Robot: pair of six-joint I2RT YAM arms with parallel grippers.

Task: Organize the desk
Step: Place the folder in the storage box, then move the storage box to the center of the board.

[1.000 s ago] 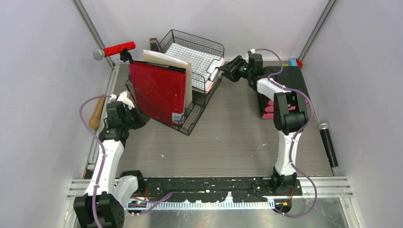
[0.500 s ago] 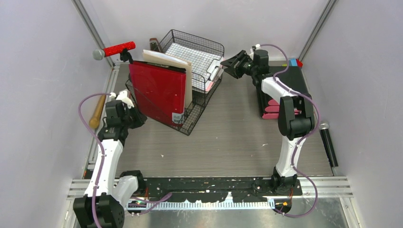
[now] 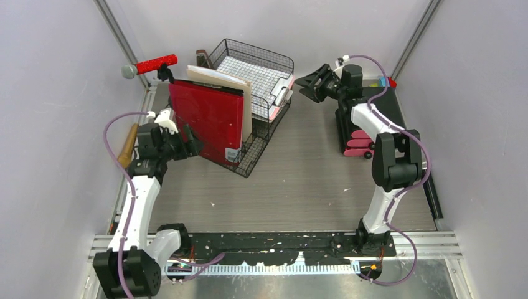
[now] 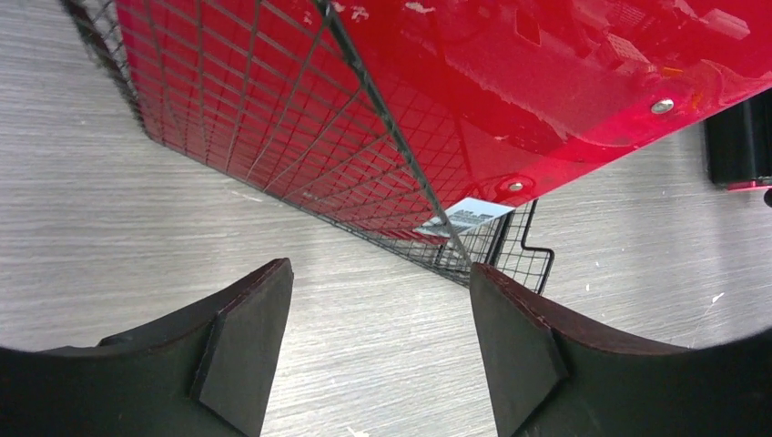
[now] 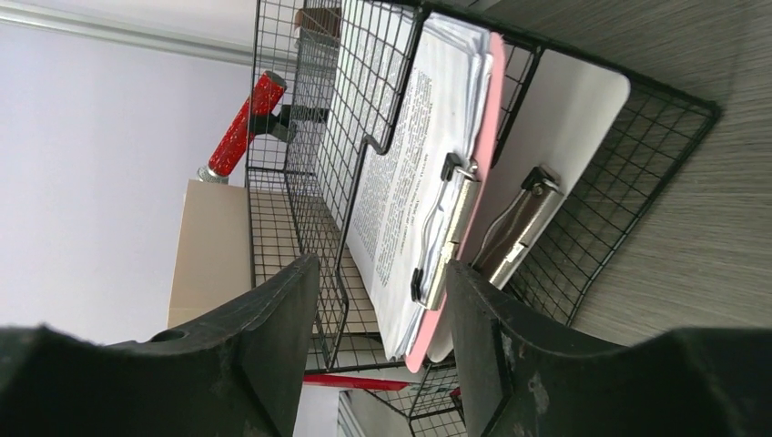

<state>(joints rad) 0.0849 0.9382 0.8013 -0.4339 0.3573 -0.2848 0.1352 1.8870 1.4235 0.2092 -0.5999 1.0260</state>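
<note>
Worktop (image 3: pixel 299 180) is spread grey from the front rail (image 3: pixel 436 240) to the back wall (image 3: pixel 348 31). Left jaws are held wide and empty just beside the red binder (image 3: pixel 208 118) leaning in the wire rack (image 3: pixel 252 152); mesh may be snagged and the binder toppled. Farther back, right jaws are parted, empty, facing the clipboards (image 5: pixel 437 209), which could be dislodged by a nudge.

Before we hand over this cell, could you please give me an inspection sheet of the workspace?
Surface: desk, grey wood-grain, few white specks.
Job's things: red binder tilted in wire rack; clipboards in its trays.
Clutter: red microphone, wooden handle by left wall.
Tools: left tool and right tool open, empty.
Cables: purple cable looped along each arm.
Surroundings: lilac walls; drawer unit at right.
</note>
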